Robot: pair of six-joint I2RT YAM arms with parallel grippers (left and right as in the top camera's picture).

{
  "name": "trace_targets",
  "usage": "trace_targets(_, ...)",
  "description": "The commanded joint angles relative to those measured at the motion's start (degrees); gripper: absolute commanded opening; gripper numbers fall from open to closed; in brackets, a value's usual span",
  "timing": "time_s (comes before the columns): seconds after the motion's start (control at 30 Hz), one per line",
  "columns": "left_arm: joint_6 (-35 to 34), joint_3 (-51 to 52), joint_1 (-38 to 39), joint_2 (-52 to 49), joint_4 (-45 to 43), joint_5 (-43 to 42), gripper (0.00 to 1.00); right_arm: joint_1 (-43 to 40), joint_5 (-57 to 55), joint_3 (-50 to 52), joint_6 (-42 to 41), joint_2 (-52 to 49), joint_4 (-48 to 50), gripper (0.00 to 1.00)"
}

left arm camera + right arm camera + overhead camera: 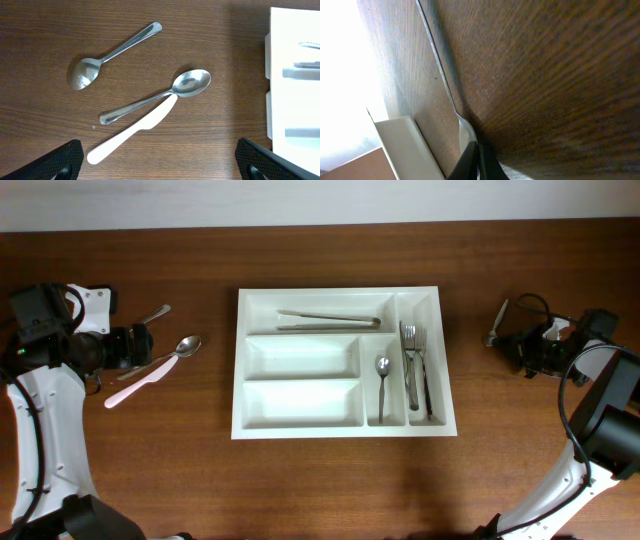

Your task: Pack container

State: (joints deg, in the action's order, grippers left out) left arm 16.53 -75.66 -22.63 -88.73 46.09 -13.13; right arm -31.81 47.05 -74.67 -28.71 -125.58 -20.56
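Tabletop [320, 490] of dark wood, seen from above, with one arm at each end. The container [340, 433], a white tray, lies flat and open side up at the centre, well apart from both arms. Its long axis runs from arm to arm. The three long compartments follow that axis, and the two narrow ones cross it at the end towards the right arm. Tongs [330, 319] lie in the far long compartment, a spoon [382, 385] in the inner narrow one, and forks [415, 365] in the outer one. The other two long compartments are bare.

The left claw [158, 155] stands with its fingers wide apart above three loose pieces. These are a white knife [132, 131], a near spoon [155, 97] whose neck touches the knife tip, and a far spoon [115, 52] lying apart. The right claw [477, 161] is clamped together on a metal utensil [440, 75], which it grips where the handle widens. That piece is not clear of the wood.

Hazards, as judged:
- The utensil is pinched thinly near one end and may swing or slip during carriage.
- Its long free handle may strike the tray wall unless it is turned along a compartment.
- On the left, taking the knife or the near spoon is likely to drag the other with it.
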Motion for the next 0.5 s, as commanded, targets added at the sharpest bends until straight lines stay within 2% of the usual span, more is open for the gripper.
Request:
trace_targets(0.0,0.7,-1.09,-0.15,-0.42,-0.02,-0.61,0.99,0.35,-13.75,1.64,3.89,-5.2,-0.57,0.04)
trace_targets(0.23,0.7,-1.09,-0.15,-0.42,-0.02,-0.61,0.99,0.37,1.95,-2.89,19.12,1.57,-1.01,0.04)
trace_targets(0.33,0.7,-1.09,-0.15,-0.42,-0.02,-0.61,0.99,0.37,7.39,-4.72,20.39,6.67,-1.84,0.04)
trace_targets(0.47,0.7,-1.09,-0.15,-0.42,-0.02,-0.61,0.99,0.72,8.92,-6.03,20.96,14.86,-2.62,0.04)
